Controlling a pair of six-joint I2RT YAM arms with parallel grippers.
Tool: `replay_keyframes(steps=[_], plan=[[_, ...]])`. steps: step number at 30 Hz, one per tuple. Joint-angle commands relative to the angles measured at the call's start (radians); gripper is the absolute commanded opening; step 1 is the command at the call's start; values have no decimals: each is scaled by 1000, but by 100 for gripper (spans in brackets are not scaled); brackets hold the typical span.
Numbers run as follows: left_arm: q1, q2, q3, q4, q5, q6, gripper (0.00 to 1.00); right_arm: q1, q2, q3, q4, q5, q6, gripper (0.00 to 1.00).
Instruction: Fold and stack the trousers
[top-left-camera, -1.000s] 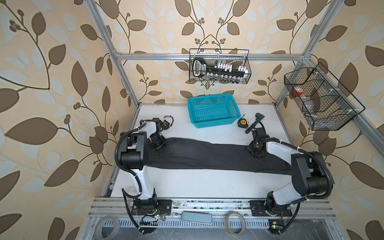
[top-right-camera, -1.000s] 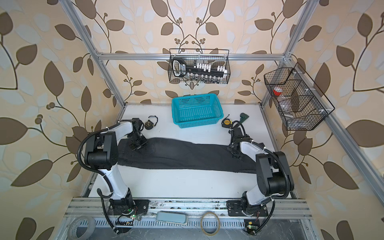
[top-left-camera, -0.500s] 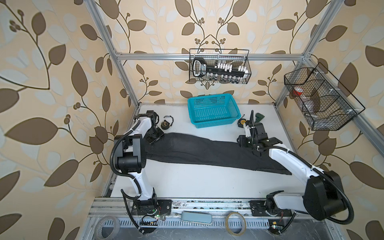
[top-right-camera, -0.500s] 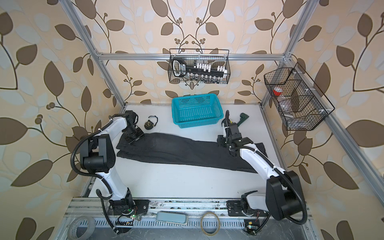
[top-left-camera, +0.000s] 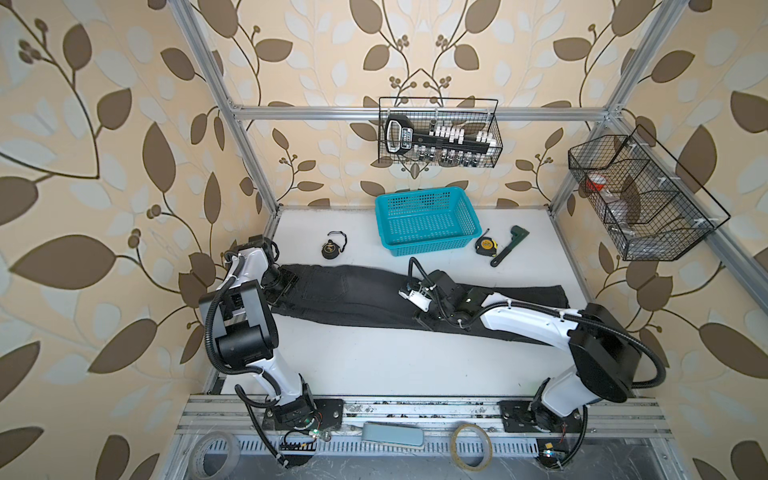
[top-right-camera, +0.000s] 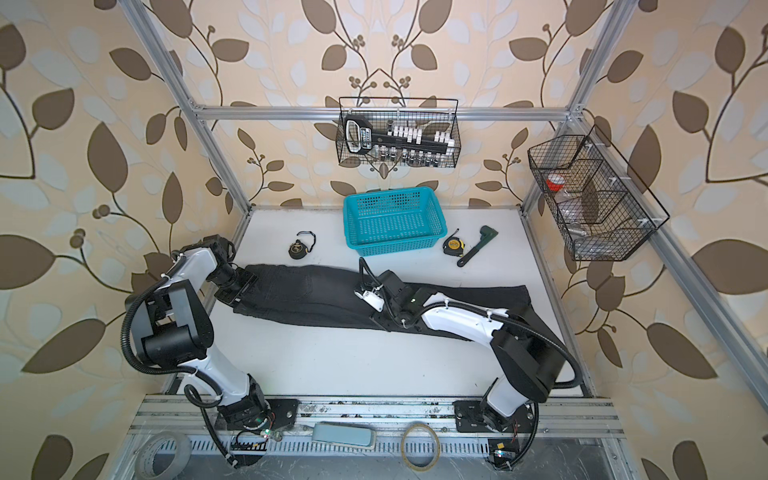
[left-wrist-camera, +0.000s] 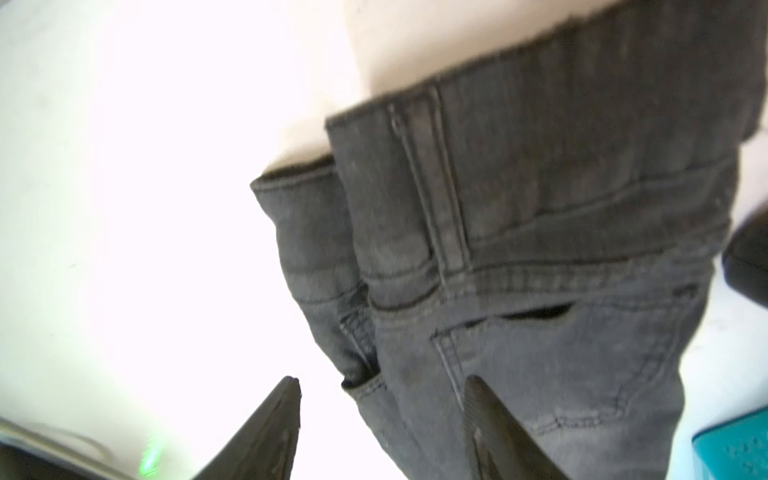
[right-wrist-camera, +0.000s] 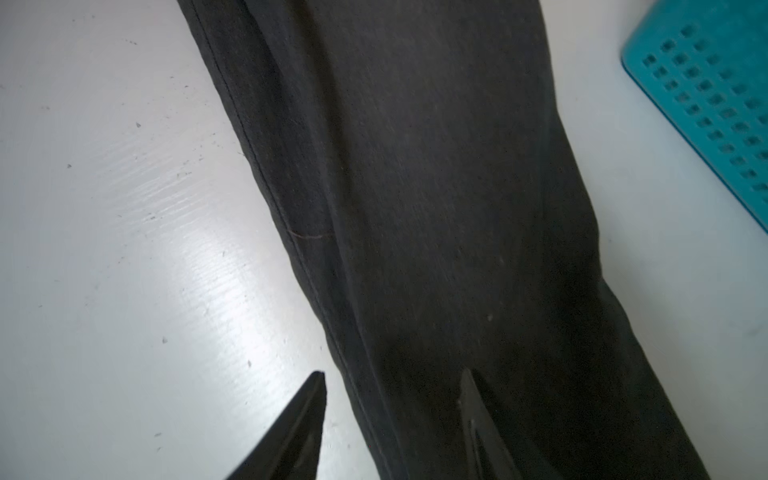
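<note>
With left tool (left-wrist-camera: 380, 382) and right tool (right-wrist-camera: 392, 374) open and empty over the trousers (top-left-camera: 353, 291), pinch both layers at waist and mid-leg, then fold evenly.

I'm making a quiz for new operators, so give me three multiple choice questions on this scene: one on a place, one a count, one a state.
1. Where is the yellow-and-black tape measure relative to the teal perforated plastic basket?
A) inside it
B) to its right in both top views, beside the dark green wrench
C) balanced on its rim

2. How many black wire baskets hang on the walls?
A) four
B) one
C) two

3. How do the dark charcoal denim trousers lie?
A) stretched out long on the white table
B) bundled inside the basket
C) draped over a wire basket

Answers:
1 B: it lies between basket and wrench.
2 C: one on the back wall, another on the right wall.
3 A: they lie flat, waist to hems.
</note>
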Motion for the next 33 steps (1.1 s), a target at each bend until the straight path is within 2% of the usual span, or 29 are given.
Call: replay_keyframes(steps=[1,5,8,13,18,23,28,33], plan=[[4,30,17,34,-1,-51,64,18,61,61,39,12,-111,53],[4,58,37,32,-39,-42,64,46,142,98,44,22,-159,52],[5,62,25,34,-31,-40,64,57,160,96,52,9,-167,52],[9,55,18,16,-90,-4,64,76,175,83,72,21,-181,51],[17,70,6,44,-96,14,62,58,207,97,72,100,-167,35],[21,79,-3,95,-83,-6,60,36,204,93,66,115,-152,18],[21,99,-2,121,-63,-23,46,45,173,96,61,77,-129,0],[21,108,7,138,-60,-16,32,60,141,94,43,50,-106,0]])
